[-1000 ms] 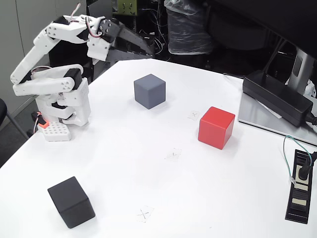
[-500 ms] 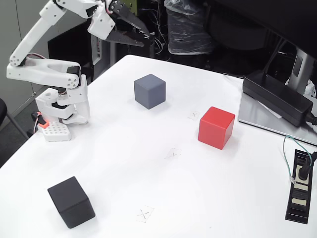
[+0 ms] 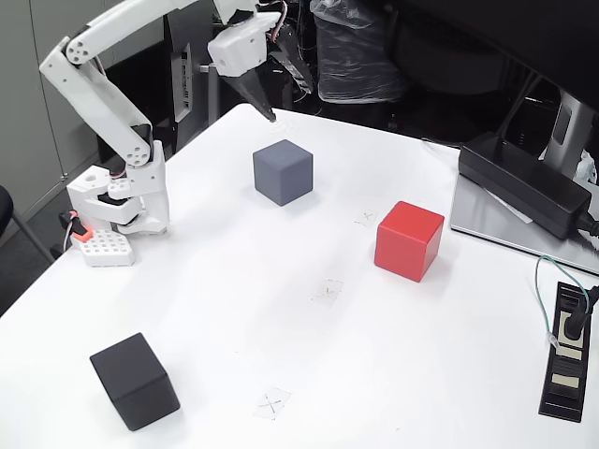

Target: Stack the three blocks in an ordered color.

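Observation:
Three cubes lie apart on the white table [image 3: 309, 365]. The slate blue-grey block [image 3: 283, 172] sits at the back centre, the red block [image 3: 408, 239] to its right, and the black block [image 3: 135, 381] at the front left. My gripper [image 3: 290, 101] hangs over the table's far edge, above and just behind the blue-grey block, touching none of them. Its dark jaws point downward and stand apart with nothing between them. One fingertip [image 3: 270, 117] shows clearly; the other blends into the dark background.
The arm's white base [image 3: 120, 201] stands at the table's left edge. A long black power brick [image 3: 524, 182] lies on a grey plate at the right, and a black power strip [image 3: 566, 351] sits near the right edge. Small pencil crosses [image 3: 328, 292] mark the tabletop.
The arm has unfolded from its rest pose and swung right. The gripper tipped from level to pointing down near the blue-grey block. The blocks have not moved.

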Available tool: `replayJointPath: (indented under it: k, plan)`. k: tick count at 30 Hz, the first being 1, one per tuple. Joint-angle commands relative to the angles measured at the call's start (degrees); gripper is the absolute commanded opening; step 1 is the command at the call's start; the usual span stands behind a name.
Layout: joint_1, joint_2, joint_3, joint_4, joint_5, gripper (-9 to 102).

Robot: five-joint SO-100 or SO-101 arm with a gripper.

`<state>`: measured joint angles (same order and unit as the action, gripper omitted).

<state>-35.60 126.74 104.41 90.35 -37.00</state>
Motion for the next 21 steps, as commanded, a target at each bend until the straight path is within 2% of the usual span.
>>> replayJointPath:
  k: [1,8,17,21]
  plan:
    - [-0.26,-2.81,-2.20,0.35,-2.46,34]
    - [-0.26,-12.66,-2.11,0.26,-7.82,35]
    - [-0.70,-17.93,-2.20,-0.09,-7.73,33]
    - [-5.54,-19.25,-2.11,-0.09,-5.80,33]
